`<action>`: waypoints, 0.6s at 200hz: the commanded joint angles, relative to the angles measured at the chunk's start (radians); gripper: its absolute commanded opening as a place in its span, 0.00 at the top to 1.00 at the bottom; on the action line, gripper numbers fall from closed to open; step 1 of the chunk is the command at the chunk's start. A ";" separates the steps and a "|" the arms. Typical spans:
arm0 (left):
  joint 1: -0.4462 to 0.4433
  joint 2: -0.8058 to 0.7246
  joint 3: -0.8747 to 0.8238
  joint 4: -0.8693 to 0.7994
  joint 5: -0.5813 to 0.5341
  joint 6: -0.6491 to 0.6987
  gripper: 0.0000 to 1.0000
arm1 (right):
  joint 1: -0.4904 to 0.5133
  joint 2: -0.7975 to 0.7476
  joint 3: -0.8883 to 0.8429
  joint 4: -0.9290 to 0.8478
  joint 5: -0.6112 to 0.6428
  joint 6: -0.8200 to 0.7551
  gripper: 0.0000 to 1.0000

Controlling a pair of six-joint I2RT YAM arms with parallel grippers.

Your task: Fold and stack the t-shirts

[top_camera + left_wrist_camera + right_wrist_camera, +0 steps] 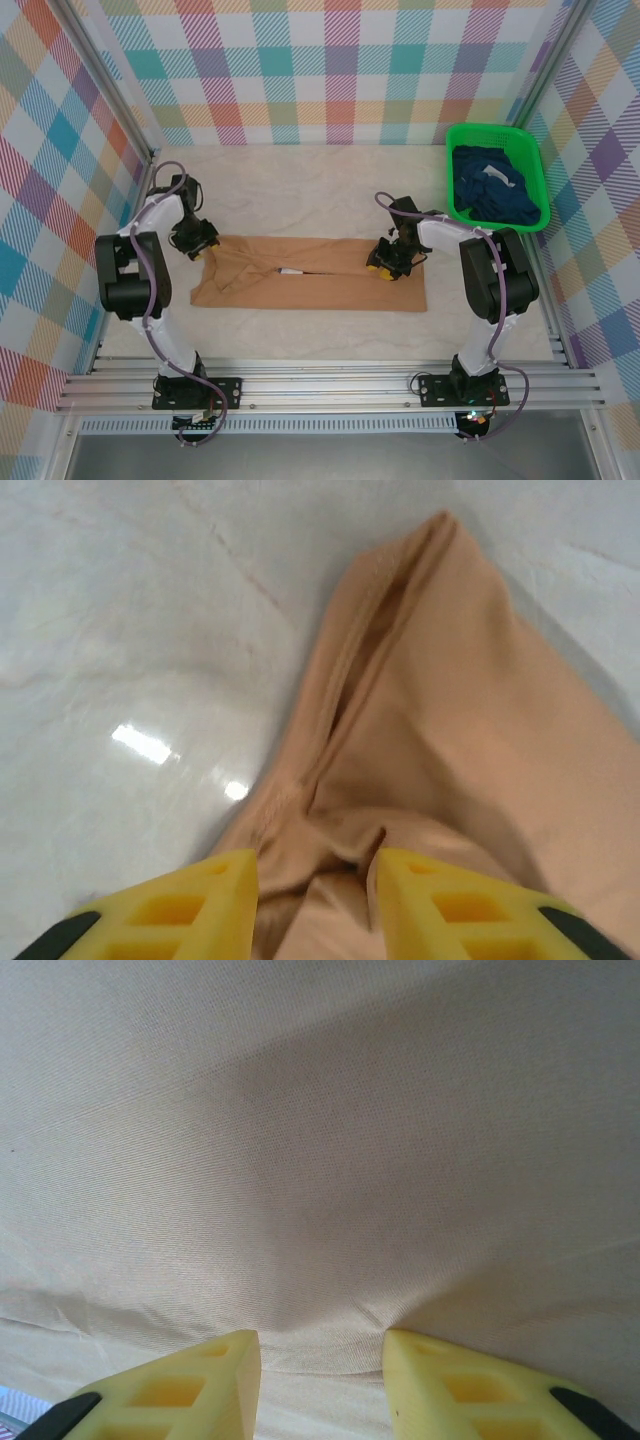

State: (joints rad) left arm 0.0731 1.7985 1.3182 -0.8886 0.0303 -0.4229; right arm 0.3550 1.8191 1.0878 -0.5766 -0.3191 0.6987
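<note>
The tan-orange t-shirt [310, 275] lies folded into a long band across the middle of the table, print hidden. My left gripper [203, 243] is down on its far left corner. In the left wrist view the yellow fingers [215, 900] stand a little apart with bunched shirt cloth [450, 710] below them. My right gripper [383, 268] is down on the shirt's midline near its right end. There its fingers [440, 1380] stand a little apart over the puckered cloth [320, 1140]. Dark navy t-shirts [495, 185] lie crumpled in the basket.
A bright green mesh basket [456, 140] stands at the back right by the checked wall. The table has a pale, glossy marbled top. Checked walls close in the left, back and right sides. A metal rail [320, 385] runs along the near edge.
</note>
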 commanded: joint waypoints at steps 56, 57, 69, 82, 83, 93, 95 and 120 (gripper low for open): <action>-0.207 -0.114 -0.152 0.142 0.242 0.054 0.67 | 0.008 0.008 0.002 -0.034 -0.002 -0.008 0.62; -0.208 -0.113 -0.152 0.143 0.242 0.056 0.67 | 0.008 0.008 0.002 -0.033 -0.002 -0.008 0.62; -0.220 -0.094 -0.154 0.155 0.245 0.077 0.66 | 0.009 0.006 -0.001 -0.029 -0.003 -0.006 0.62; -0.232 -0.068 -0.147 0.157 0.241 0.098 0.67 | 0.009 0.003 -0.004 -0.028 -0.004 -0.005 0.62; -0.234 -0.066 -0.146 0.157 0.241 0.099 0.67 | 0.009 0.003 -0.005 -0.028 -0.003 -0.005 0.62; -0.244 -0.047 -0.142 0.157 0.231 0.112 0.67 | 0.009 0.003 -0.009 -0.026 -0.003 -0.004 0.62; -0.246 -0.042 -0.142 0.157 0.227 0.114 0.67 | 0.009 0.003 -0.010 -0.024 -0.004 -0.004 0.62; -0.261 -0.017 -0.149 0.161 0.197 0.126 0.67 | 0.009 0.003 -0.017 -0.017 -0.006 0.001 0.62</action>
State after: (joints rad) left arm -0.1658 1.7622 1.1740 -0.7403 0.2447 -0.3393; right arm 0.3550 1.8187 1.0878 -0.5762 -0.3195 0.6987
